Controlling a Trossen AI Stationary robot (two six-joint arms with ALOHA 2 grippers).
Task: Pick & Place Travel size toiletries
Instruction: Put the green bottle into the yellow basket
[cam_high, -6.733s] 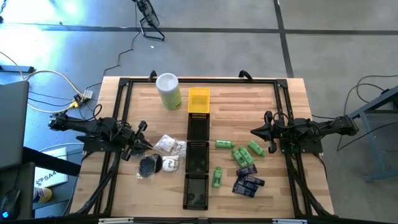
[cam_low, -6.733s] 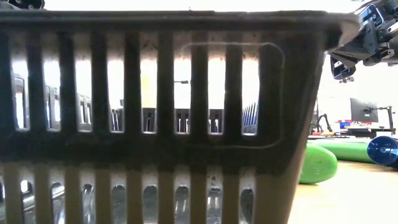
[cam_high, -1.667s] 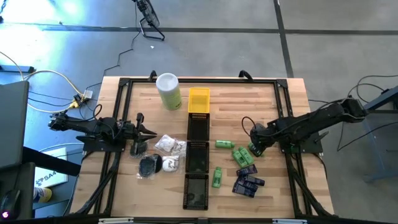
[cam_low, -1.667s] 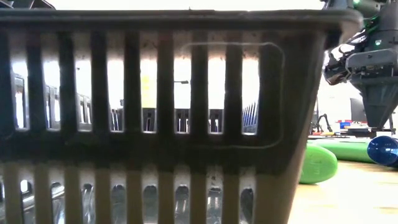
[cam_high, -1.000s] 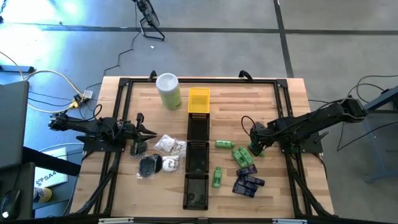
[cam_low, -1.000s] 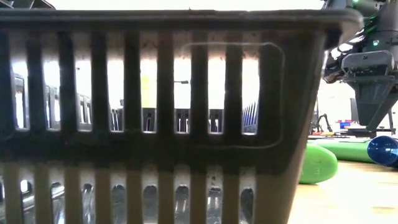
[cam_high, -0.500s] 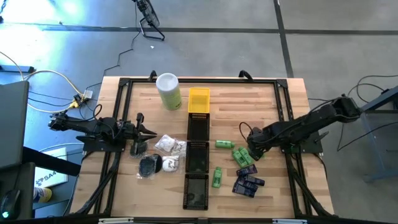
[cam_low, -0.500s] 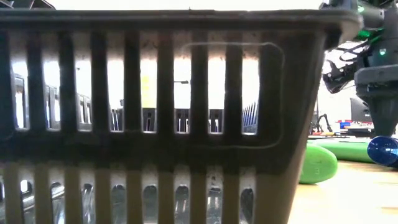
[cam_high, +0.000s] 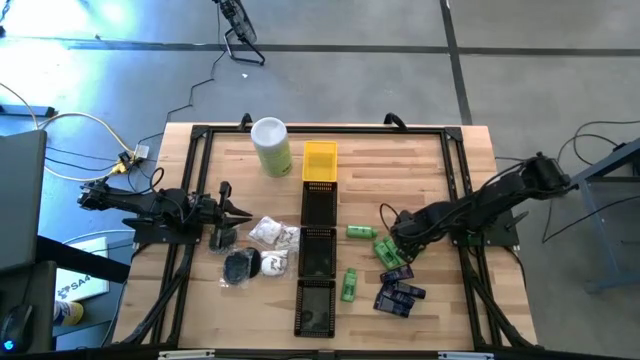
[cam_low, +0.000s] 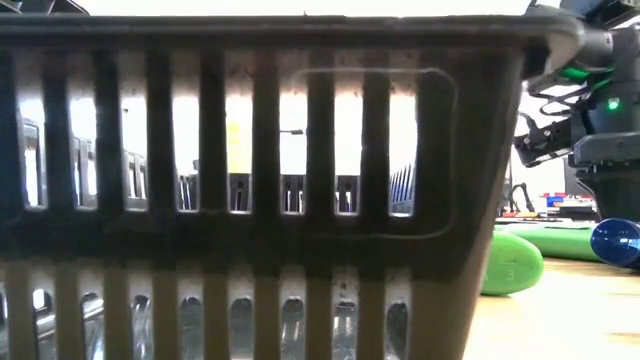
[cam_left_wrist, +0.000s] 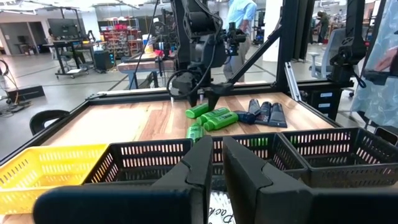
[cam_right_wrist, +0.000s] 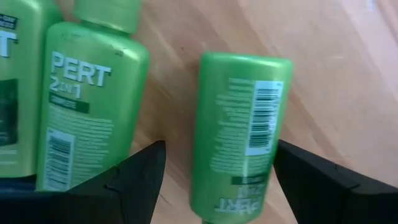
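Tabletop (cam_high: 230, 155) first, operator: on its left side your left gripper (cam_high: 243, 212) is waiting with its jaws closed on nothing, just beside the white wrapped pieces (cam_high: 272, 234) and black pucks (cam_high: 240, 266). You are seeing the row of trays (cam_high: 319, 250) running down the middle. To the right, your right gripper (cam_high: 389, 241) is hanging low with jaws open wide, straddling one green bottle (cam_right_wrist: 242, 134) among the cluster of green bottles (cam_high: 386, 247); dark blue packets (cam_high: 398, 291) are lying near them.
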